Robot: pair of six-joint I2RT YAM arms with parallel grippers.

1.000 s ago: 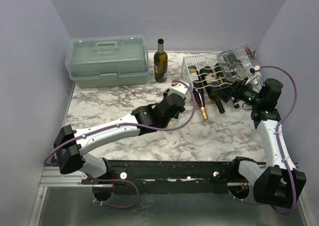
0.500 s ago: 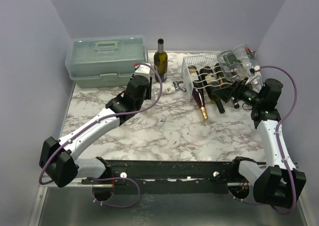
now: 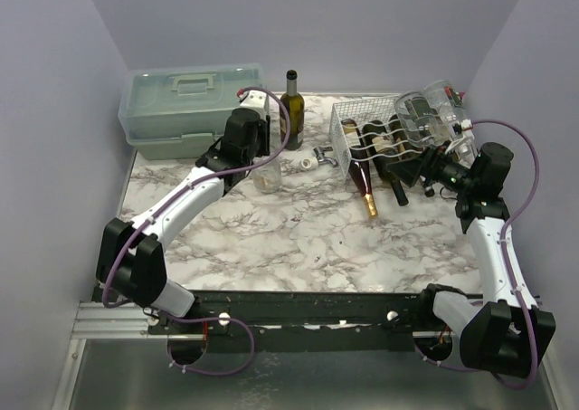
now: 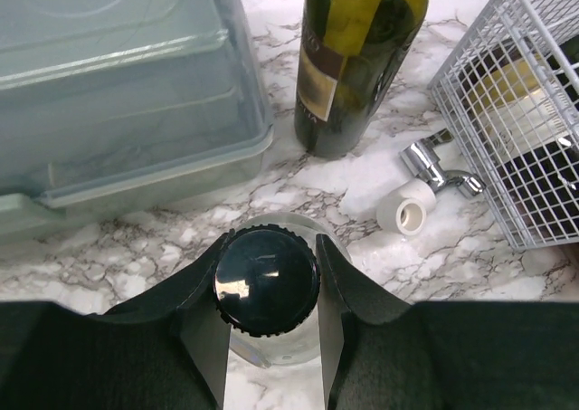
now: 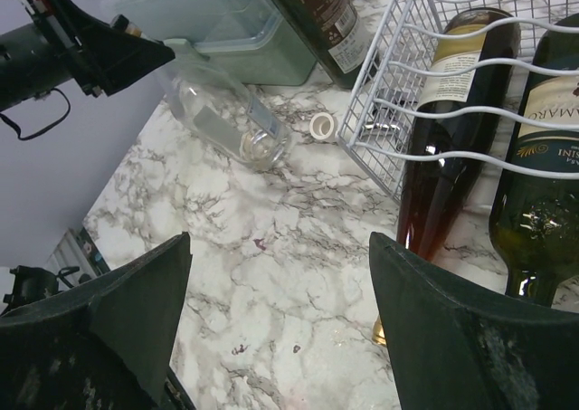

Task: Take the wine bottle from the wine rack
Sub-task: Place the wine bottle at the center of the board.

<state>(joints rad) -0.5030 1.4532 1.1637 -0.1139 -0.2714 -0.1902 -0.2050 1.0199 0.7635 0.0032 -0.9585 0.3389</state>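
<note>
Two arms reach out from the near edge of the table (image 3: 298, 238). Your left arm stretches long from its base toward 1 o'clock, elbow low and wrist bent downward. The left gripper (image 4: 267, 283) is pinched on the black cap of a clear bottle (image 3: 266, 175). That bottle stands base-down at the table's 11 o'clock, just in front of the pale green toolbox (image 3: 194, 111) and at 7 o'clock of an upright green wine bottle (image 3: 290, 111). You cannot tell whether its base touches the marble. It is well apart from the wine rack (image 3: 348, 129), which sits at the table's 1 o'clock with dark bottles (image 5: 448, 147) lying in its cradles, necks toward 6 o'clock. Your right arm rises from its base toward 12 o'clock, with the wrist turned toward 9 o'clock. The right gripper (image 5: 280, 243) has its fingers spread wide with nothing between them, just off the rack's 5 o'clock corner.
</note>
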